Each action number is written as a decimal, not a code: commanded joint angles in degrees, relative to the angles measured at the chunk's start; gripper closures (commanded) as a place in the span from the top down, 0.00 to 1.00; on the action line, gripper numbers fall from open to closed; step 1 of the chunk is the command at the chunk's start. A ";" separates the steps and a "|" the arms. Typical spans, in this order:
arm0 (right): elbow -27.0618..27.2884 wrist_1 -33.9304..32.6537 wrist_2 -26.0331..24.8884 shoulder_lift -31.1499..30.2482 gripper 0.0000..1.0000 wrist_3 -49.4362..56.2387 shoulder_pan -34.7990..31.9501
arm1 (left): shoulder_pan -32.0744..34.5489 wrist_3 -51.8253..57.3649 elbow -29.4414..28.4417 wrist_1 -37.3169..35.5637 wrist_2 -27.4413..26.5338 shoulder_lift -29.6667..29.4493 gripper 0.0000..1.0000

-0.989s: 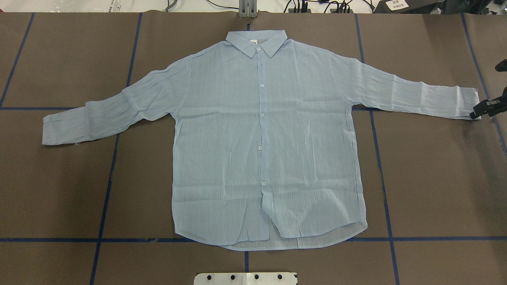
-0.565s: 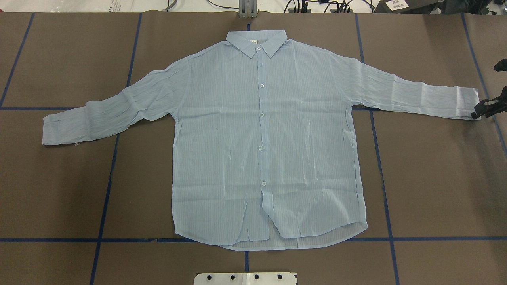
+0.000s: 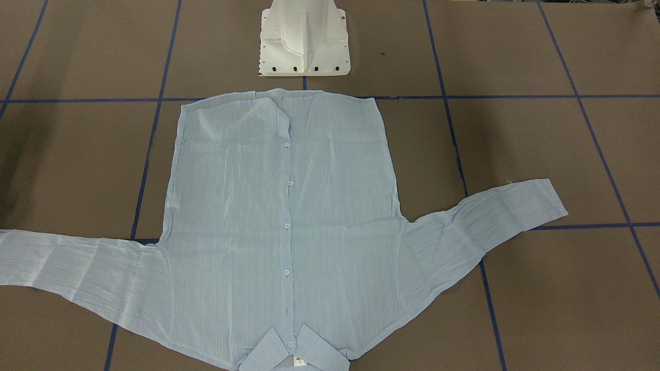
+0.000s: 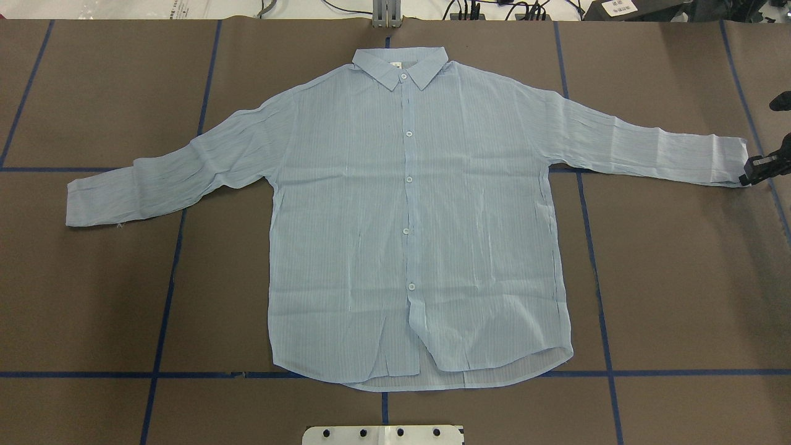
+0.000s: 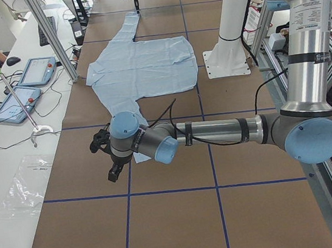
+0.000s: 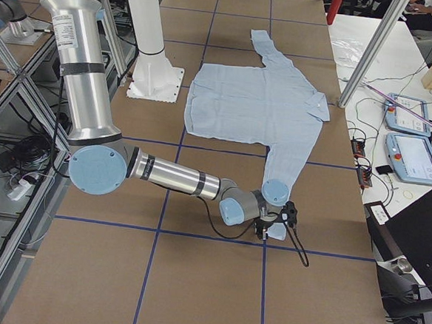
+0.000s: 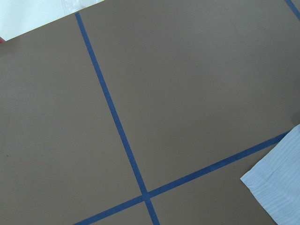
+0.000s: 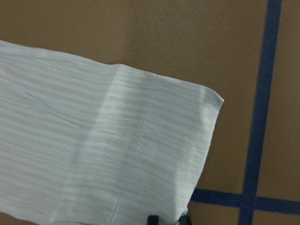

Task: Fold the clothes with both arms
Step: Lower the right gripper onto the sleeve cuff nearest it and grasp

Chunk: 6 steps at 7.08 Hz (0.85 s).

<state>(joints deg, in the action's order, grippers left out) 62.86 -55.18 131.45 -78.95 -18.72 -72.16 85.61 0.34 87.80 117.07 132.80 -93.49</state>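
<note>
Shirt (image 4: 408, 216), pale blue, spread flat on the table (image 4: 680, 278), hem nearest the white pedestal (image 3: 304, 41), right tool (image 4: 749, 175) far to the pedestal's right at a cuff (image 4: 728, 159), fingertips (image 8: 153, 220) slightly apart, gripping nothing, left tool (image 5: 104, 159) far to its left, opening cannot be told

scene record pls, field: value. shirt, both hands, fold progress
shirt: flat, front up, buttoned, sleeves spread, collar away from robot
right hand: at the right cuff edge, fingertips apart
left hand: beside the left cuff; open or shut unclear
folds: none yet
table: brown, blue tape grid
</note>
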 commanded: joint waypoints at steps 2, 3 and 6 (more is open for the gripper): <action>0.50 -0.01 0.04 1.78 0.00 -0.09 -0.08 | 0.00 -0.07 0.09 0.09 0.00 -0.03 1.00; 2.16 0.34 0.39 1.87 0.00 -0.18 -0.34 | 0.00 -0.07 0.00 0.61 -0.09 -0.03 1.00; 9.37 -0.18 12.28 3.70 0.00 -1.05 -4.72 | -0.09 -0.07 -0.26 0.70 -0.09 -0.03 1.00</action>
<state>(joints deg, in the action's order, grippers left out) 70.30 -55.11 137.49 -76.58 -19.15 -74.60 85.59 0.26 87.68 117.74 132.72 -93.52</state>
